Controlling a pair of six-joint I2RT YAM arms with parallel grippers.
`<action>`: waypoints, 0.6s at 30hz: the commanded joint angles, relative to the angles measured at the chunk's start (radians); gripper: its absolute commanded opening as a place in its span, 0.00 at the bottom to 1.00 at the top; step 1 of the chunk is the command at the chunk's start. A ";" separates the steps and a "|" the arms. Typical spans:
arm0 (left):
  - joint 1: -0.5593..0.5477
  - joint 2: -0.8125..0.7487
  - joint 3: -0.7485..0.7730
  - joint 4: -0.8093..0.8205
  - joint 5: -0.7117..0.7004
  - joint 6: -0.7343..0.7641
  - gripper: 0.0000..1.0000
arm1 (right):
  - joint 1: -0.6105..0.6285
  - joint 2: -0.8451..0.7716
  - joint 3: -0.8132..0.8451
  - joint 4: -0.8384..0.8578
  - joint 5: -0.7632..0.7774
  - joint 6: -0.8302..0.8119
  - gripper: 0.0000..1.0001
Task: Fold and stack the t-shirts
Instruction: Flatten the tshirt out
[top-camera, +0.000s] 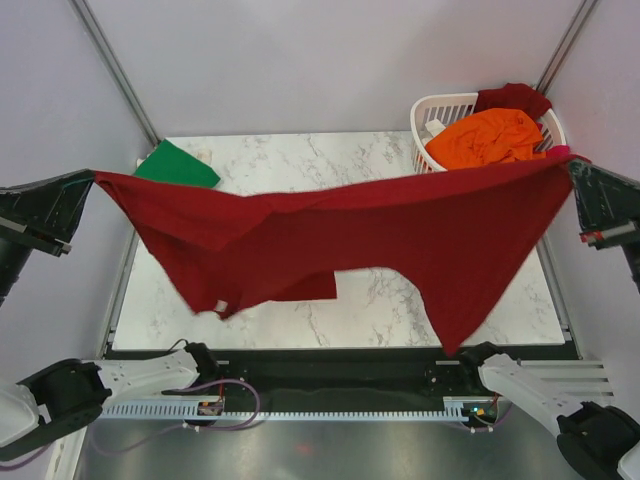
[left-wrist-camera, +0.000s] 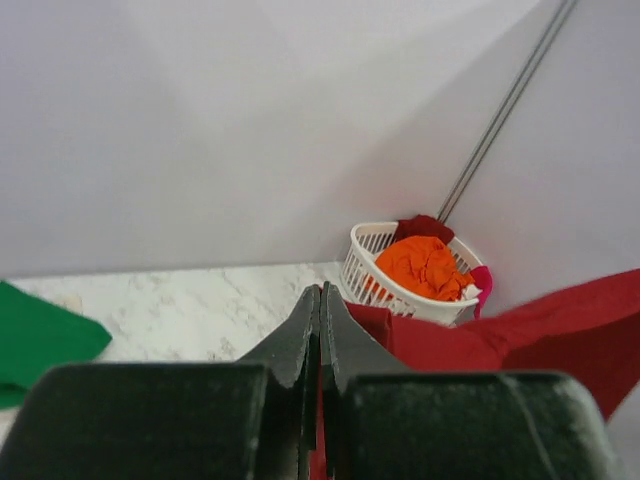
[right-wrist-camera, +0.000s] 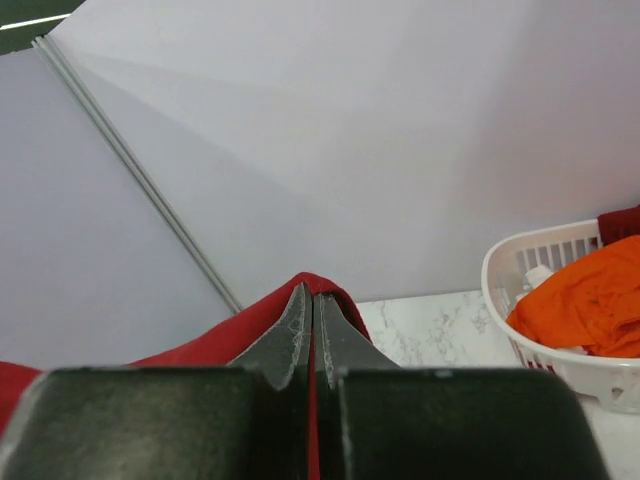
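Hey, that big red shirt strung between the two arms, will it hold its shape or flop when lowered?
Probably floppy: the dark red t-shirt sags between the left gripper and right gripper, corners dangling. Likely light, since two pinched edges carry it. It may crumple on landing.

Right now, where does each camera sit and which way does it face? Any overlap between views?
Top external: above and behind the arms, looking down on the marble table; arm bases, left pincer and right pincer holding the dark red t-shirt stretched in the air.
Left wrist: on the left arm, facing the basket in the far right corner; own shut pincer shows.
Right wrist: on the right arm, facing the back wall; own shut pincer shows.
Shared: all three show that shirt and the basket.
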 joint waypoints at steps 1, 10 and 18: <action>0.125 -0.003 0.007 0.203 0.247 0.211 0.02 | 0.000 -0.033 -0.038 0.057 0.071 -0.086 0.00; 0.173 0.219 -0.017 0.272 -0.033 0.338 0.02 | 0.004 0.235 0.025 0.096 0.193 -0.147 0.00; 0.674 0.758 -0.016 0.308 0.128 0.300 0.02 | -0.219 0.795 0.034 0.206 0.094 -0.011 0.00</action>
